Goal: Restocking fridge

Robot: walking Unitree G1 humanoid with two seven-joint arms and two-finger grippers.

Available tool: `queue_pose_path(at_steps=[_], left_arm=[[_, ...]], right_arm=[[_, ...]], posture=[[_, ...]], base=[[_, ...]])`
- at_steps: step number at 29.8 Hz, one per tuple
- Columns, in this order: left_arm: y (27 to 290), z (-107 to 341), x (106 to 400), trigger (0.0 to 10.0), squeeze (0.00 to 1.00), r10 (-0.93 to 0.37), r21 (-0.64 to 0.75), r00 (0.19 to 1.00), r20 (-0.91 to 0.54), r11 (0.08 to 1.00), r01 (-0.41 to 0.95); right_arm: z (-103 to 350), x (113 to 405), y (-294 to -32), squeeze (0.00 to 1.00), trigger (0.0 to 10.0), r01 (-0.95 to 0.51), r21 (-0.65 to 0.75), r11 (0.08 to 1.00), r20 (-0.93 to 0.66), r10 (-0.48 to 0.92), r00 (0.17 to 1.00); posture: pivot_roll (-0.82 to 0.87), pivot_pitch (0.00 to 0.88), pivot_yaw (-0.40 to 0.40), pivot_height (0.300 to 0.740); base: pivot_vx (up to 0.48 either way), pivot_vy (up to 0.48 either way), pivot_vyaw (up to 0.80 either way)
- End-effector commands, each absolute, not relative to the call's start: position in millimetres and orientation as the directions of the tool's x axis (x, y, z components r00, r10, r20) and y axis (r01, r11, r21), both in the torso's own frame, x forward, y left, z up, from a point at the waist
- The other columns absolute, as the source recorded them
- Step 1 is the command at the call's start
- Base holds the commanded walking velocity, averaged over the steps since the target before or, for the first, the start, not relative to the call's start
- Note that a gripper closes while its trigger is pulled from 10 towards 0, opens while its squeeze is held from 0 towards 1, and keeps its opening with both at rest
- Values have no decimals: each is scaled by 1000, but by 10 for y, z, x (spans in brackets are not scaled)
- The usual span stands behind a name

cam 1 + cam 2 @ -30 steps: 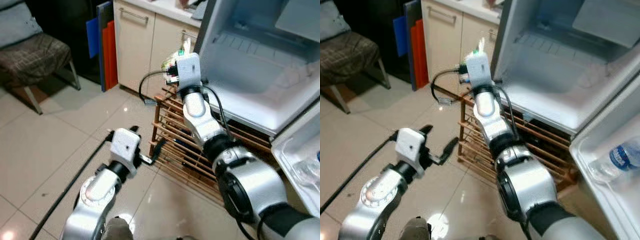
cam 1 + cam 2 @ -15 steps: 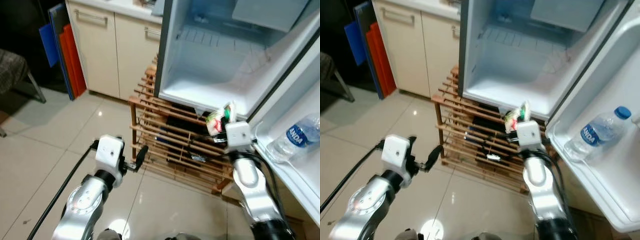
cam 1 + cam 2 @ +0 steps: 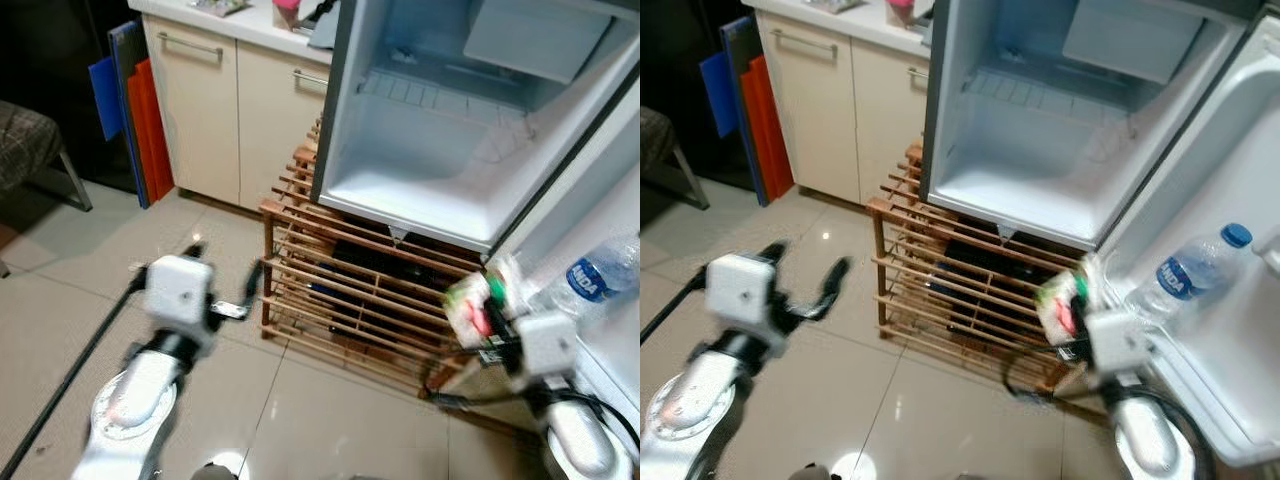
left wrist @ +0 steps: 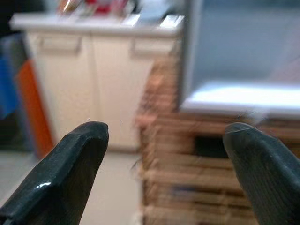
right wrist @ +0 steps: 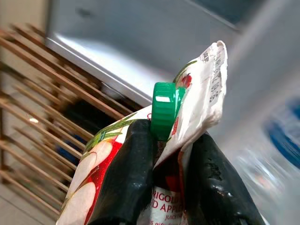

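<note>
Camera had swung since the earlier frames, so the open fridge [image 3: 430,150] sat more centred. Right gripper [image 3: 497,322] had dropped lower and further right, now below the fridge's front lip, beside the door shelf [image 3: 1230,350]. Left gripper [image 3: 222,290] stayed out over the floor, fingers [image 4: 70,159] spread apart, nothing between them, facing the wooden rack [image 3: 340,300]. Juice carton [image 5: 187,122] was clamped between the right fingers, green cap [image 5: 165,110] up; label partly read "APPLE JUICE". Water bottle [image 3: 1185,272], just right of the carton, lay on the door shelf.
</note>
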State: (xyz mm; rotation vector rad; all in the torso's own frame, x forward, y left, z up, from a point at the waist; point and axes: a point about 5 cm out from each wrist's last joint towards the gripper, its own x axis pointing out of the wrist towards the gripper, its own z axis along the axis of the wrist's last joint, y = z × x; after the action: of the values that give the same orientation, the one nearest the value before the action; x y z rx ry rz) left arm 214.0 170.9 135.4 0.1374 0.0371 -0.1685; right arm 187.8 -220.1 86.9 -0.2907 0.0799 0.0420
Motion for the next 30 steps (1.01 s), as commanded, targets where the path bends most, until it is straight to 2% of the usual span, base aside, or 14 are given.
queue_pose_path(at_steps=[1,6,11,14,18,25,30], left_arm=[[1625,1366,2135,10000,0,-162,96,986,-38,982,165],[1575,1391,2167,10000,0,-153,58,988,-13,986,154],[1586,1489,2294,10000,0,-139,69,990,33,988,137],[1571,1547,2330,10000,0,-153,106,986,65,984,146],[1491,1637,2433,10000,0,-241,140,965,104,964,226],[1473,1673,2482,10000,0,-239,137,964,118,965,223],[1454,1667,2466,10000,0,-236,131,964,122,966,220]], right_arm=[[1012,1939,-2226,0,0,-25,-275,961,-24,19,1000],[1058,1970,-2162,0,0,-31,-257,966,-2,31,1000],[1132,2042,-2048,0,0,-45,-243,969,18,50,999],[1202,2205,-2056,0,0,-45,-233,971,41,56,998],[1310,2461,-1892,0,0,-69,-200,977,85,88,993],[1351,2641,-1753,0,0,-102,-205,973,95,124,988],[1388,2759,-1708,0,0,-117,-201,973,109,140,984]], posture=[[19,0,-105,740],[16,0,-109,740],[17,0,-111,740],[16,0,-110,740],[18,0,-105,740],[28,0,-100,740],[40,0,-114,740]], base=[[0,0,0],[0,0,0],[480,0,0],[480,0,0],[480,0,0],[480,0,-731],[480,0,0]])
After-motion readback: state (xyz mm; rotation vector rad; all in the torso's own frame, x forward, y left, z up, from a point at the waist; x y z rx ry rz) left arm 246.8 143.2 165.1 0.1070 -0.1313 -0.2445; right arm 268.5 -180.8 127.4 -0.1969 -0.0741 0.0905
